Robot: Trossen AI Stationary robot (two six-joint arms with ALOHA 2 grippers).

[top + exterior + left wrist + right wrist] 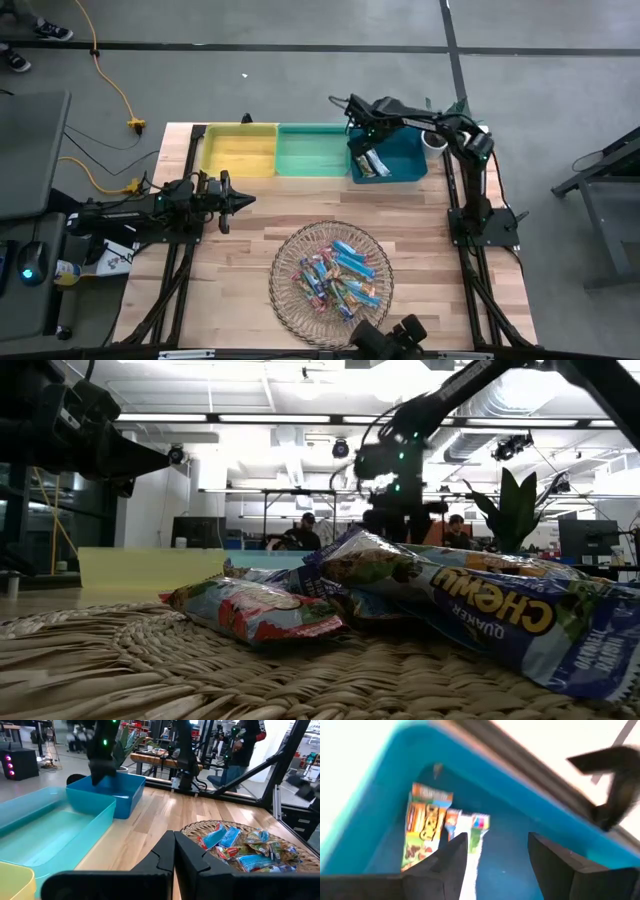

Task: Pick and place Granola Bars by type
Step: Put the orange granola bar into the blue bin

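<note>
The right gripper hangs over the blue bin at the far right of the table, its fingers apart with nothing between them. Below it, on the bin floor, lie two bars: a tan-orange one and a paler one just beside it, touching or nearly so.

The left gripper waits over the left part of the table, near the yellow bin, its fingers pressed together and holding nothing. The green bin sits between yellow and blue.

The rest of the bars are heaped in the basket at the near middle of the table, overlapping and tilted every way; light blue and red wrappers show on top.

The bars look light and flat, and their glossy film is likely slippery and crinkly, so a pinch at a loose end could slide off or just tug the wrapper. The safer hold is probably across the short width at the middle, where the bar inside gives firm backing. A top bar lying clear of its neighbours seems the best pick, since a closing grip in the heap may catch two at once.
</note>
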